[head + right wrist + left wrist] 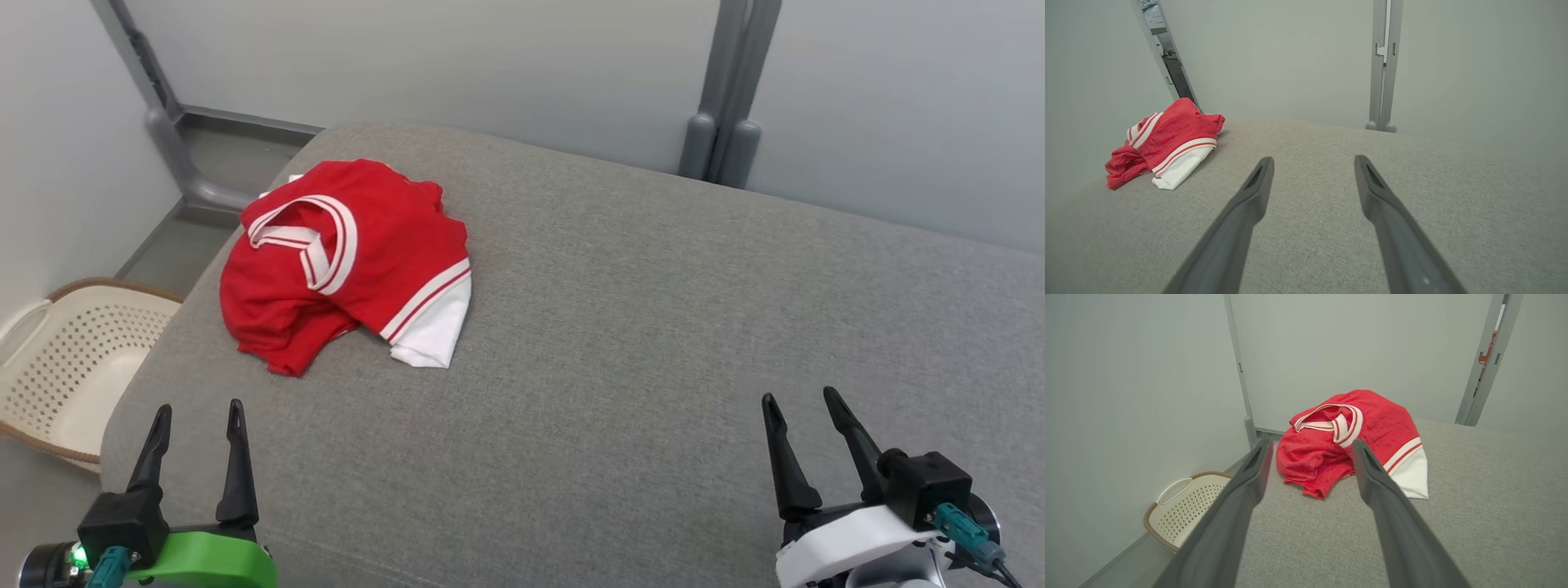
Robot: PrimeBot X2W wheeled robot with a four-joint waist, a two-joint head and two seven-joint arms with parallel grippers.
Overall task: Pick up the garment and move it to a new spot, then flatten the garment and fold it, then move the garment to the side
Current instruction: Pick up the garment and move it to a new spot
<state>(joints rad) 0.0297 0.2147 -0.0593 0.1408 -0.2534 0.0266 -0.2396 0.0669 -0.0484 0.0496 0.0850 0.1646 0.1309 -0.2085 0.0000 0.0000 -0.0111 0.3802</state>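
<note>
- The garment (343,261), a red shirt with white striped trim, lies crumpled in a heap on the far left part of the grey cushion (653,327), close to its left edge. Nothing grips it.
- The left gripper (200,408) hovers over the near left corner, its fingers spread apart and empty, pointing toward the heap. As the nearer arm, it seems the one to reach first.
- The right gripper (800,396) hangs well apart from the shirt, likewise spread and empty, above bare fabric. That wide bare stretch looks like room for the new spot and the flattening.
- The pick-up is not yet begun.
- The head view lays out the whole arrangement from above, including a pale basket (73,359) down beside the cushion's left edge.
- The left wrist view gives the heap low and straight ahead between the fingers. The collar (1345,428) loops up on top, and a loose red fold reaches nearest, a likely place to pinch.
- The right wrist view catches the other flank, far off to its left, where a white panel (1180,167) below the stripes lies flat on the cushion.
</note>
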